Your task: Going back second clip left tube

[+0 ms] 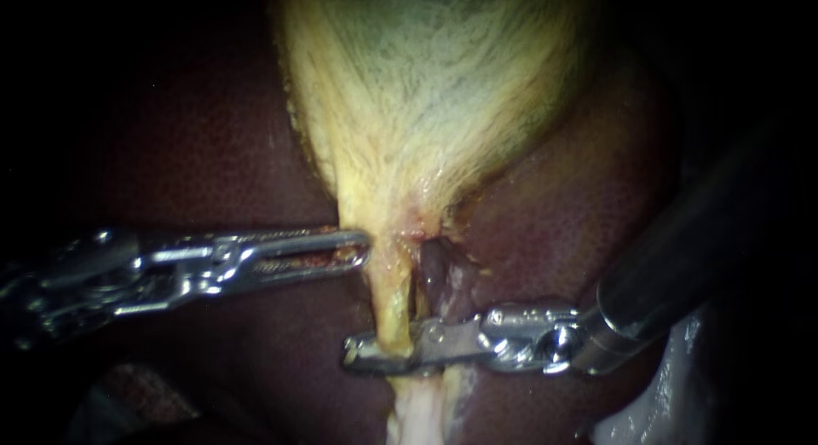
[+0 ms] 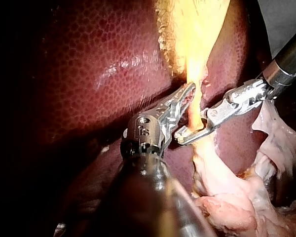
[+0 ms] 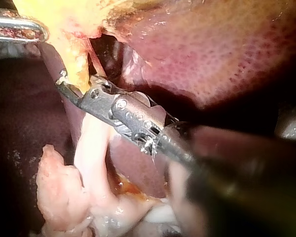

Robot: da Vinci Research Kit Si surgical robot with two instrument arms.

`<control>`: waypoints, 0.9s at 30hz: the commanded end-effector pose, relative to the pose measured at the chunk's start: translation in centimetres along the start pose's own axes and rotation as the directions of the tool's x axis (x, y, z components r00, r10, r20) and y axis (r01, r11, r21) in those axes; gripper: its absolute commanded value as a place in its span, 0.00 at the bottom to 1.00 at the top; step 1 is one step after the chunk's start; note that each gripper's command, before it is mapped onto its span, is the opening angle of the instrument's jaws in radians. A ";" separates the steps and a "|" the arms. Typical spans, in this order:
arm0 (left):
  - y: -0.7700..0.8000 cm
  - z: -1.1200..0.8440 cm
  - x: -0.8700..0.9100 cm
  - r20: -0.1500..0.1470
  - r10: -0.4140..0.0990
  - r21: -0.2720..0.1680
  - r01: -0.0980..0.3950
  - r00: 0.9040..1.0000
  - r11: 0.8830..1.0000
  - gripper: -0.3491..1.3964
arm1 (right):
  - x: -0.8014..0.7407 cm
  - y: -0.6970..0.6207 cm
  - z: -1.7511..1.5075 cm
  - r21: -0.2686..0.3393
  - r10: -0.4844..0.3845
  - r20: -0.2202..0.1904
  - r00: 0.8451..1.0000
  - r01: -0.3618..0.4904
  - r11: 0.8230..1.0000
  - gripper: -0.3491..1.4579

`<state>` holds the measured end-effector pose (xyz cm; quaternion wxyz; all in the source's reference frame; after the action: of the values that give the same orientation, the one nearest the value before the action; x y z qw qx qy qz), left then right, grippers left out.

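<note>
Dark liver (image 1: 213,155) lies behind; my left instrument (image 1: 362,247) pinches the gallbladder (image 1: 426,87) at its neck, and my right instrument (image 1: 362,355) holds its jaws spread astride the left tube (image 1: 390,300) just below.

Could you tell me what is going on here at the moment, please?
Two instruments are working just under the gallbladder, which lies on the liver. The left instrument rests its tip against the gallbladder's narrow neck. The right instrument reaches in lower down, its jaws open around the yellowish left tube that runs down from that neck. I can make out no clip on the tube.
</note>
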<state>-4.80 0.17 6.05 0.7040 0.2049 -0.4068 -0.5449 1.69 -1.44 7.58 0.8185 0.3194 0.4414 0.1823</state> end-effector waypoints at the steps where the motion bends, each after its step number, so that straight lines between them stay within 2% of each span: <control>1: 0.00 0.00 0.00 0.000 0.000 0.000 0.000 1.000 1.000 0.04 | 0.00 0.00 0.00 0.000 0.000 0.000 1.000 0.000 1.000 0.00; 6: 0.00 0.00 0.00 0.000 0.000 0.000 0.000 1.000 1.000 0.04 | 0.00 0.00 0.01 0.002 0.000 -0.009 1.000 0.000 1.000 0.01; 9: 0.00 0.00 0.00 0.000 0.000 0.000 0.000 1.000 1.000 0.04 | 0.03 0.02 0.02 0.009 0.001 -0.035 0.999 0.000 1.000 0.23; 11: 0.00 0.00 0.00 0.000 0.000 0.000 0.000 1.000 1.000 0.04 | 0.05 0.03 0.03 0.012 0.001 -0.046 0.999 -0.001 1.000 0.32; 14: 0.00 0.00 0.00 0.000 0.000 0.000 0.000 1.000 1.000 0.04 | 0.06 0.04 0.04 0.013 0.002 -0.052 0.999 -0.001 1.000 0.41; 19: 0.00 0.00 0.00 0.000 0.000 0.000 0.000 1.000 1.000 0.04 | 0.05 0.08 0.04 0.012 -0.093 -0.074 0.993 0.094 0.996 0.47; 24: 0.00 -0.01 0.00 0.000 0.000 0.000 0.000 1.000 1.000 0.04 | 0.03 0.18 0.04 0.003 -0.227 -0.086 0.970 0.228 0.974 0.50; 27: 0.00 -0.01 0.00 0.000 0.000 0.000 0.000 1.000 1.000 0.04 | 0.01 0.23 0.02 0.002 -0.273 -0.084 0.958 0.274 0.962 0.51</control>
<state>-4.80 0.17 6.05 0.7039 0.2050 -0.4068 -0.5449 1.70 -1.27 7.74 0.8147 0.2500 0.5181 0.0732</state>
